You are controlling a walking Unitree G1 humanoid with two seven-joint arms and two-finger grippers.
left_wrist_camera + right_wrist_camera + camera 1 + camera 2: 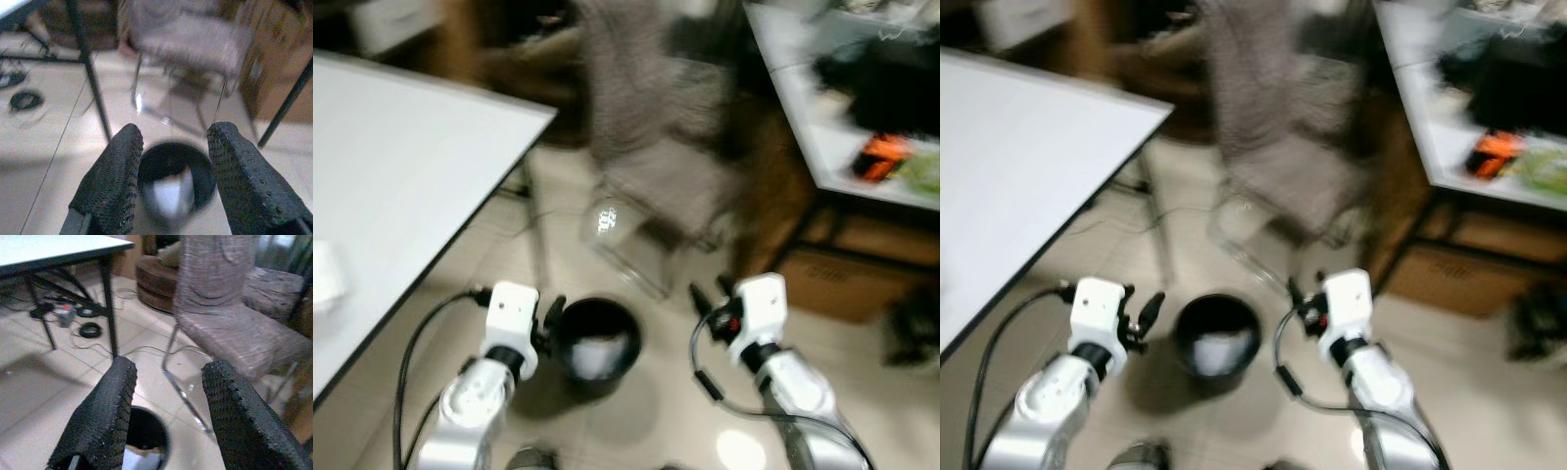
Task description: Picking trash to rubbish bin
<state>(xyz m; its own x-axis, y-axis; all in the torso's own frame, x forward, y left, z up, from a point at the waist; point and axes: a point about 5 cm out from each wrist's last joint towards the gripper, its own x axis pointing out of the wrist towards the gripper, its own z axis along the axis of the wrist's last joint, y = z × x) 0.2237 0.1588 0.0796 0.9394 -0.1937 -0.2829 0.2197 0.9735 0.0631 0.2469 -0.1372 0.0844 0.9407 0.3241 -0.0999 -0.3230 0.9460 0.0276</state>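
black bin (597, 345) between open grippers — floor around

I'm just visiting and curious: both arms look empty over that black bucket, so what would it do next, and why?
Probably turn away to look for trash. Both the left end effector and right end effector are open and empty above the black bin, which has something pale inside.

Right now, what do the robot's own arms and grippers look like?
Both arms are silver with white wrist blocks and looping black cables. The left gripper and right gripper each have two long black fingers with a knobbly, dotted texture. The right wrist carries a small red mark.
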